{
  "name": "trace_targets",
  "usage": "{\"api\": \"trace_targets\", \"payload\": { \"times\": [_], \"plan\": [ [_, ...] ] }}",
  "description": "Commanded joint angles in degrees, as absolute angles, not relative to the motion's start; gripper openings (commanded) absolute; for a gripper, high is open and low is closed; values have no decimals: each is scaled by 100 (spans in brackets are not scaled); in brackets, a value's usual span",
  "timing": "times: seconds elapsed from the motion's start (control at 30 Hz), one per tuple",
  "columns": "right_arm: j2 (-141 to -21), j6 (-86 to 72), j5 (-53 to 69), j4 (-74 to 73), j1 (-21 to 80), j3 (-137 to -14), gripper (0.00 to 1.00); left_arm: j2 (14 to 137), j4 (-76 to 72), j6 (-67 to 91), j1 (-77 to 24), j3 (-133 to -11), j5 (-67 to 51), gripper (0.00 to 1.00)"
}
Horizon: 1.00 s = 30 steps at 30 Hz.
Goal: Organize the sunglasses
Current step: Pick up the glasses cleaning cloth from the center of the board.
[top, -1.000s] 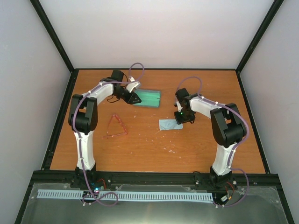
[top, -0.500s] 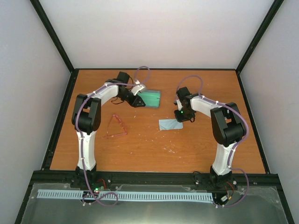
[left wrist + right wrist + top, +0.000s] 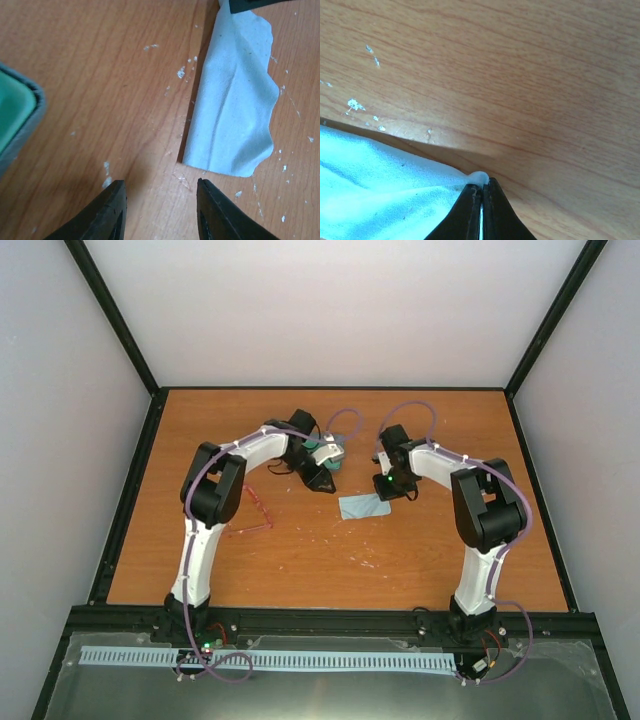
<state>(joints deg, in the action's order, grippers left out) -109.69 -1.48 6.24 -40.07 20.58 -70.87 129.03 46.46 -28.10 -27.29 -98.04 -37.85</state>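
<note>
The sunglasses (image 3: 264, 514), a thin red-pink frame, lie on the table left of centre, partly hidden under my left arm's elbow. My left gripper (image 3: 324, 487) (image 3: 160, 187) hangs open over bare wood, with nothing between its fingers. It is just short of the near edge of the light-blue cloth (image 3: 362, 507) (image 3: 235, 115). My right gripper (image 3: 387, 497) (image 3: 481, 184) is shut on one corner of the cloth (image 3: 380, 200), and that corner is pinched up into a small fold. The grey-blue case (image 3: 336, 445) (image 3: 15, 115) with green lining sits behind my left wrist, mostly hidden in the top view.
White specks dot the wooden tabletop (image 3: 300, 560) around the cloth. A black frame rails the table (image 3: 135, 490), with white walls close behind it. The two wrists stand near each other at the table's middle back.
My left arm has swung right, from over the case to beside the cloth, and its jaws have widened a little. My right gripper has closed on the cloth's corner.
</note>
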Motion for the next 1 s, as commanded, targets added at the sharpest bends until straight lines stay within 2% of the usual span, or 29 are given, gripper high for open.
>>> {"api": "trace_targets", "payload": {
  "times": [0.0, 0.47, 0.77, 0.97],
  "plan": [
    [-11304, -131, 816, -4051, 2048, -7138, 3, 13080, 4838, -2909, -2941, -10141, -3598, 41],
    [-11366, -267, 914, -4016, 2030, -7080, 3, 13344, 5103, -2934, -3245, -10273, -3350, 39],
    [-11303, -377, 878, -4052, 2030, -7061, 3, 13111, 5208, -3189, -3446, -9783, -3160, 37],
    [-11281, -460, 845, -4048, 2030, -7076, 3, 12966, 5125, -3203, -3558, -9477, -3076, 32]
  ]
}}
